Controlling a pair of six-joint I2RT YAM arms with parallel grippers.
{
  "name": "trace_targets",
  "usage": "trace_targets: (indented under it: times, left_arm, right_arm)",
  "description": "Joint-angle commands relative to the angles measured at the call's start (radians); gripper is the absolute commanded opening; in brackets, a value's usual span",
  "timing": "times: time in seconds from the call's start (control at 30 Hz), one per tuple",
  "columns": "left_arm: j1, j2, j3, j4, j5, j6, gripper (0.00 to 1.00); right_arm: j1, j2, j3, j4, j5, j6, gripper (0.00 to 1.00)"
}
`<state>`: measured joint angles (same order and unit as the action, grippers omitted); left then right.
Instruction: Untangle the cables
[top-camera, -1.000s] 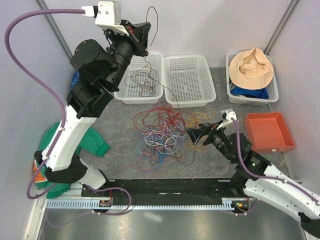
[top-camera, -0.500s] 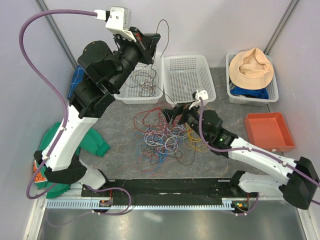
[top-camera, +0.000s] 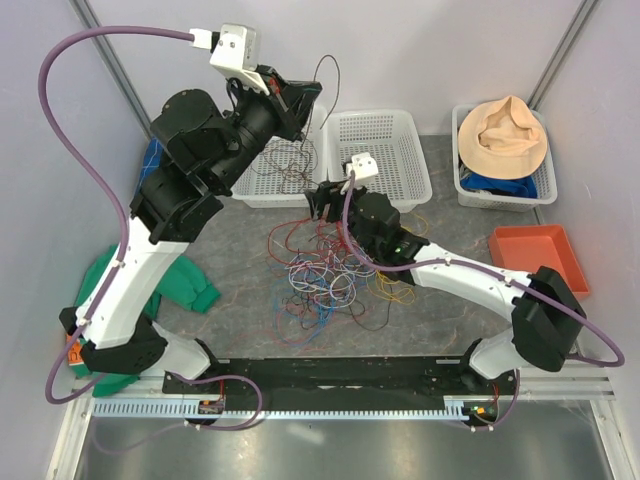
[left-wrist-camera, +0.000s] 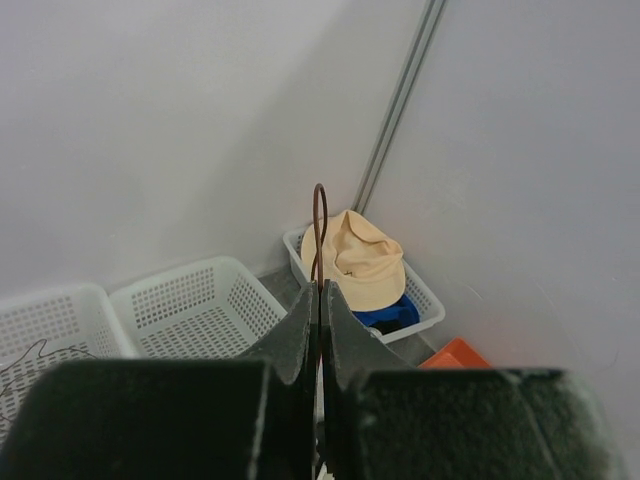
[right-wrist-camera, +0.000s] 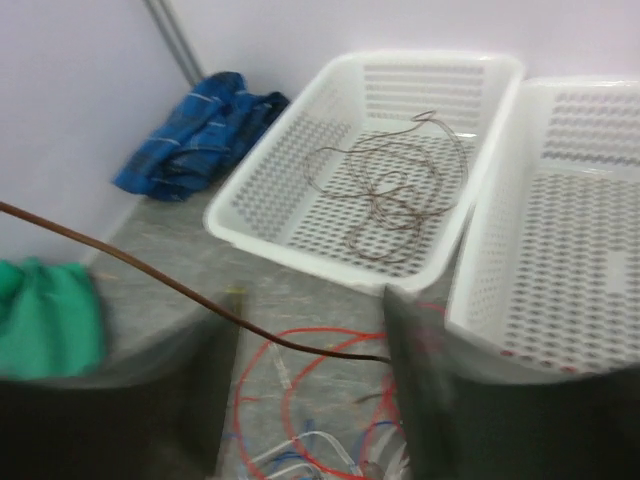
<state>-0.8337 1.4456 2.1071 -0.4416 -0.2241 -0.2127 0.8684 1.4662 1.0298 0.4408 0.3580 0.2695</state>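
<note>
Brown cable (left-wrist-camera: 319, 215) pinched by left fingers (left-wrist-camera: 298, 335), lying between spread right fingers (right-wrist-camera: 415, 390).

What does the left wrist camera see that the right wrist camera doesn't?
Only the left wrist view: the left fingers pinched shut, a tan hat, and a corner of the orange tray. Only the right wrist view: the right fingers standing apart, the blue cloth, the green cloth and looping red cables. Both: the two white baskets side by side, and a dark brown cable, which the left fingers grip.
</note>
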Motion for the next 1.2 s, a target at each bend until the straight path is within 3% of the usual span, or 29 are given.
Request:
trace_targets:
  times: [0.0, 0.07, 0.1, 0.13, 0.23, 0.27, 0.3, 0.37, 0.4, 0.5, 0.73, 0.87, 0.9, 0.97, 1.17]
  left_arm:
    - [-0.004, -0.045, -0.03, -0.008, 0.008, -0.03, 0.02]
    - [-0.004, -0.057, -0.048, -0.008, -0.006, -0.03, 0.02]
    - [-0.004, -0.076, -0.076, -0.012, -0.039, -0.031, 0.02]
    - [-0.004, -0.085, -0.093, -0.014, -0.064, -0.04, 0.02]
    - [-0.004, -0.146, -0.22, -0.005, -0.161, -0.068, 0.02]
    - [-0.002, -0.166, -0.263, 0.004, -0.179, -0.079, 0.07]
    - [-0.002, -0.188, -0.36, 0.018, -0.193, -0.088, 0.29]
    - [-0.002, -0.26, -0.471, 0.072, -0.202, -0.131, 0.51]
    - [-0.002, -0.281, -0.581, 0.095, -0.204, -0.146, 0.72]
    - [-0.002, -0.367, -0.773, 0.168, -0.187, -0.214, 0.99]
    - [-0.002, -0.514, -1.079, 0.337, -0.101, -0.301, 1.0]
    - [-0.004, -0.593, -1.341, 0.74, 0.112, -0.274, 1.0]
    - [-0.004, -0.582, -1.361, 0.858, 0.193, -0.274, 1.0]
    - [-0.004, -0.553, -1.384, 0.944, 0.309, -0.281, 1.0]
    - [-0.007, -0.464, -1.458, 1.369, 0.497, -0.369, 0.99]
  right_arm:
    - [0.001, 0.003, 0.03, 0.048, 0.079, -0.059, 0.44]
    - [0.001, -0.018, 0.02, 0.039, 0.11, -0.058, 0.29]
    - [0.0, -0.055, 0.016, 0.024, 0.122, -0.056, 0.08]
    - [0.001, -0.078, 0.019, -0.041, 0.139, -0.05, 0.0]
    - [0.001, -0.206, 0.027, -0.19, 0.177, 0.008, 0.0]
    - [0.001, -0.239, 0.032, -0.22, 0.17, 0.017, 0.0]
    - [0.001, -0.297, 0.039, -0.294, 0.156, 0.026, 0.0]
    - [0.001, -0.339, 0.071, -0.384, 0.157, 0.033, 0.0]
    - [0.0, -0.368, 0.113, -0.481, 0.162, 0.034, 0.0]
    - [0.001, -0.412, 0.191, -0.623, 0.176, 0.04, 0.0]
    - [0.001, -0.449, 0.302, -0.803, 0.19, 0.043, 0.0]
    - [0.001, -0.458, 0.317, -0.823, 0.135, 0.057, 0.0]
    - [0.001, -0.463, 0.316, -0.823, 0.118, 0.063, 0.0]
    - [0.001, -0.472, 0.312, -0.823, 0.082, 0.088, 0.0]
    - [0.001, -0.483, 0.312, -0.833, 0.021, 0.122, 0.0]
